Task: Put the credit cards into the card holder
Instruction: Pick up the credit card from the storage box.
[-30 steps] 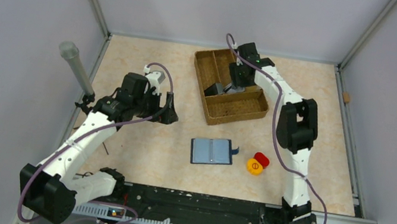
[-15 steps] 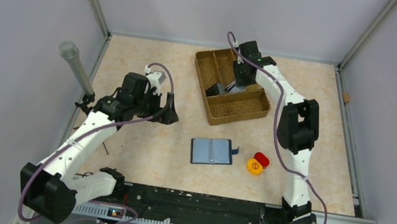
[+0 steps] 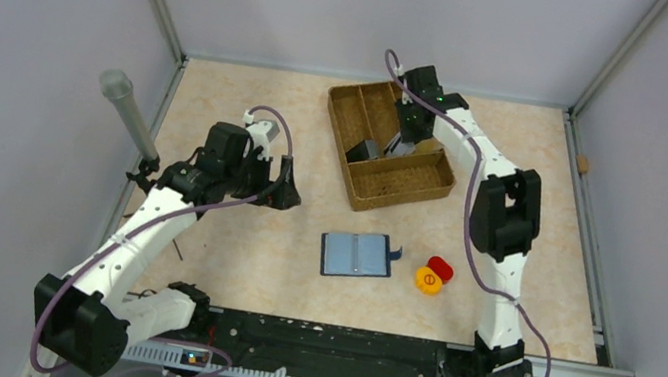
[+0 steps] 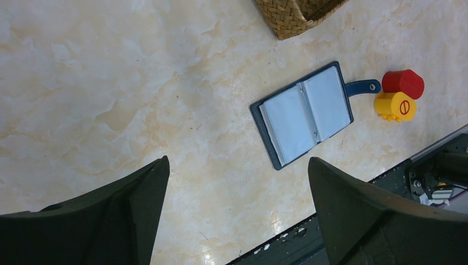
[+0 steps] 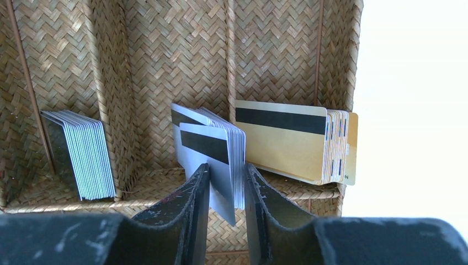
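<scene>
credit cards (image 5: 212, 144) stand in woven tray (image 5: 165, 66), right pincer (image 5: 227, 170) straddling one.

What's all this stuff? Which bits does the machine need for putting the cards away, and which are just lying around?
Part of the job:
- credit cards, standing in stacks in the woven tray
- card holder, lying open on the table

Just lying about:
- red round piece
- yellow round piece beside it
- grey tube at the left
</scene>
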You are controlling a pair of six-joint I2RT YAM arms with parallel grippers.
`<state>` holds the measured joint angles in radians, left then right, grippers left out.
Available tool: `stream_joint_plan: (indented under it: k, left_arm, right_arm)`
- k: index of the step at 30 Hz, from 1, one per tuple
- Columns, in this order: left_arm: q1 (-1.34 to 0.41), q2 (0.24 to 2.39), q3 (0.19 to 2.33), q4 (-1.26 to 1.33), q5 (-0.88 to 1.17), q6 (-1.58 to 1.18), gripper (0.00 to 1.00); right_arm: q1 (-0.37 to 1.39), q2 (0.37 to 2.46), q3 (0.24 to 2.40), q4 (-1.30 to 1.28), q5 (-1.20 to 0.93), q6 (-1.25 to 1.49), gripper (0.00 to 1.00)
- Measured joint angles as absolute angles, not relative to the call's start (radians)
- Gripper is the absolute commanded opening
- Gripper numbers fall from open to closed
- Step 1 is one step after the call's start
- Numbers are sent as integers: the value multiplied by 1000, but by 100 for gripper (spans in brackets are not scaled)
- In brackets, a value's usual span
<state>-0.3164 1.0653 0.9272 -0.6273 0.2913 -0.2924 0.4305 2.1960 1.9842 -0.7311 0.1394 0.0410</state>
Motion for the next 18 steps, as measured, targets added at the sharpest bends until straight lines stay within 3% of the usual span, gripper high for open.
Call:
stream_joint_plan:
  k: [11,18]
  left_arm:
    - [-316,1065,927,-627,292,-293,99]
    - [-316,1066,927,-627,295,-292,99]
  right_arm:
    - [430,2176,1984,-734,136,41,16]
    - [430,2175,1984,-733,136,39,11]
